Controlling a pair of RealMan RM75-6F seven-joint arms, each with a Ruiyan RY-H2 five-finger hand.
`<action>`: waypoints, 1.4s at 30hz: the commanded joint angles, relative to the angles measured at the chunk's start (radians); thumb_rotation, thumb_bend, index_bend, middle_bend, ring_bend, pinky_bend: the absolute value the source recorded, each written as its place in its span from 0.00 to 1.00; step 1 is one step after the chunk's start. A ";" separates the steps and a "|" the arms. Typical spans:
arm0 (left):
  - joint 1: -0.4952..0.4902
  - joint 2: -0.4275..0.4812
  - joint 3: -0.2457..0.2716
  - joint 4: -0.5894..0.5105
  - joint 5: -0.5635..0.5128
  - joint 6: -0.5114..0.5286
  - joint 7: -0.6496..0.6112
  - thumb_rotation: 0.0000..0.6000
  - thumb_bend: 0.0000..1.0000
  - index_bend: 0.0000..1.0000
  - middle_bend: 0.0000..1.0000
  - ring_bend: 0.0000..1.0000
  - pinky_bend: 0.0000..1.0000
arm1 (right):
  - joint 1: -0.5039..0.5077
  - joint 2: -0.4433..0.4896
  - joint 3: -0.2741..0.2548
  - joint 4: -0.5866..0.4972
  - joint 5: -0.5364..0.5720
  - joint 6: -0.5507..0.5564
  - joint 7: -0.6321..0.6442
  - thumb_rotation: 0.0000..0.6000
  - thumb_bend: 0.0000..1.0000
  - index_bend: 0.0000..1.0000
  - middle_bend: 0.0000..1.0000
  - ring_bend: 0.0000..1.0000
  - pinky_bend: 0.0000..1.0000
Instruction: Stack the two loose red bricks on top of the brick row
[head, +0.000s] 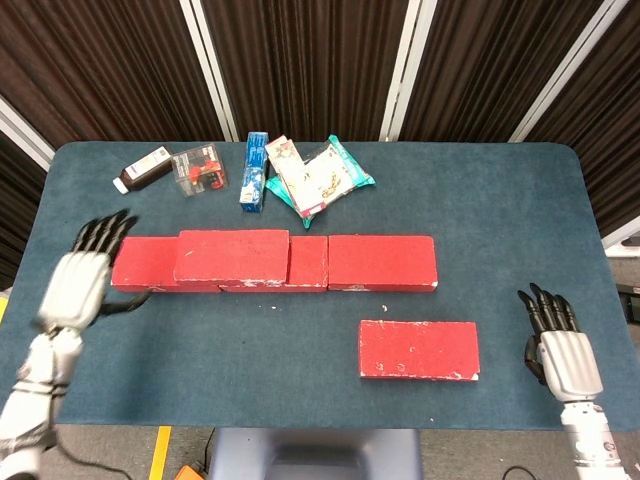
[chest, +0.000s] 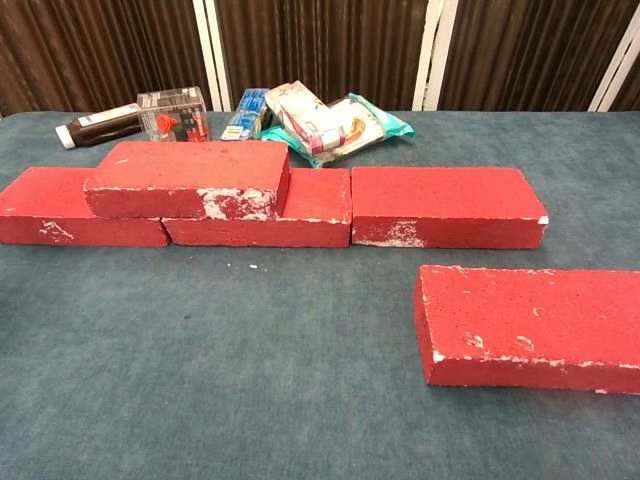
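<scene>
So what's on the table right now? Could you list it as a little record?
brick row: three red bricks end to end
stacked brick: on the row's left part
loose brick: flat on the blue table, in front of the row
left robot hand: empty, fingers apart, left of the row
right robot hand: empty, right of the loose brick
behind row: bottle, clear box, snack packets

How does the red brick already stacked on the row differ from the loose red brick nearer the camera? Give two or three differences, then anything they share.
The stacked brick rests on the brick row, spanning a joint; the loose brick lies flat on the table. The stacked brick sits towards the left hand, the loose brick towards the right hand. Neither is held. Both are red with white scuffs.
</scene>
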 joint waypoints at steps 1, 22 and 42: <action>0.245 0.027 0.193 0.262 0.241 0.129 -0.244 1.00 0.20 0.00 0.00 0.00 0.00 | -0.001 -0.001 -0.004 -0.003 -0.006 0.002 -0.005 1.00 0.90 0.12 0.04 0.00 0.00; 0.371 -0.098 0.178 0.367 0.248 0.312 -0.153 1.00 0.21 0.00 0.00 0.00 0.00 | 0.077 0.068 -0.069 -0.156 -0.077 -0.165 -0.138 1.00 0.88 0.11 0.04 0.00 0.00; 0.376 -0.100 0.160 0.350 0.225 0.277 -0.132 1.00 0.21 0.00 0.00 0.00 0.00 | 0.264 0.018 -0.030 -0.546 0.394 -0.365 -0.767 1.00 0.00 0.00 0.00 0.00 0.00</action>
